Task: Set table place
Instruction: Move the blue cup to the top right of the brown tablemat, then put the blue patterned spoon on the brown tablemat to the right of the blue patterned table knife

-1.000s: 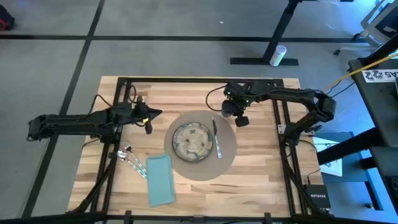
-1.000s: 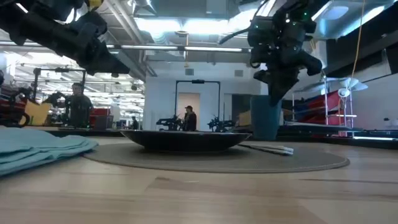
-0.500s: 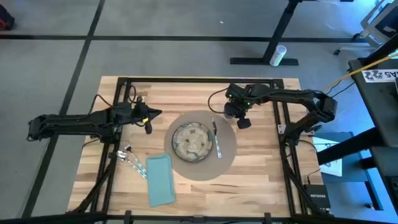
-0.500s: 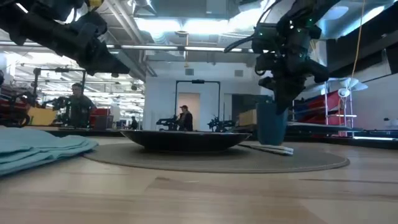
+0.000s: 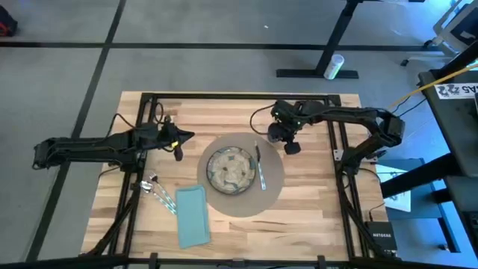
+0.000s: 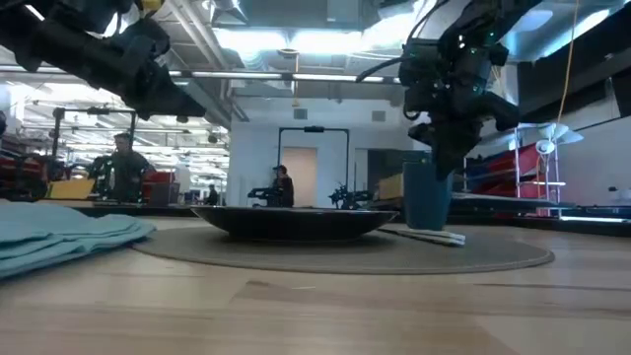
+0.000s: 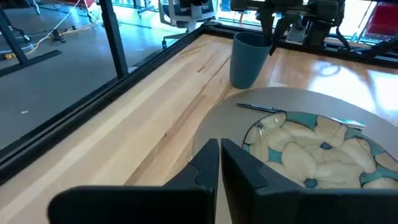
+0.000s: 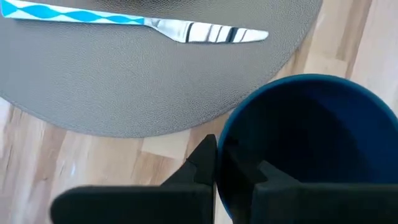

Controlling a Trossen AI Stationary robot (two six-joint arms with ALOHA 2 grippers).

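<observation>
While the right end effector [image 5: 284,140] is hanging over the far right part of the tabletop [image 5: 314,217], its fingers [image 8: 202,162] are pinching the rim of the one dark-blue cup [image 8: 311,143], one finger outside the wall and the other inside. The cup is standing upright just beside the far right edge of the single round placemat [image 5: 275,179], on bare wood. In the low view the cup [image 6: 429,195] is showing below the dark end effector, though whether its base is touching the wood is hard to make out there.

One speckled plate [image 5: 230,169] is sitting in the middle of the placemat. One knife [image 5: 259,166] is lying on the placemat just right of the plate, its long axis running from the far edge toward the near edge; in the right wrist view its blade [image 8: 205,32] is showing clearly but its blue-patterned handle is cut off by the frame.

The left end effector [image 5: 179,142] is waiting above the tabletop left of the placemat, its fingers [image 7: 208,165] nearly together and holding nothing. Nearer the front left, one teal napkin [image 5: 192,216] is lying with its long axis near to far, and beside it lie two more pieces of silverware [image 5: 155,188], angled, too small to tell which is fork and which is spoon.
</observation>
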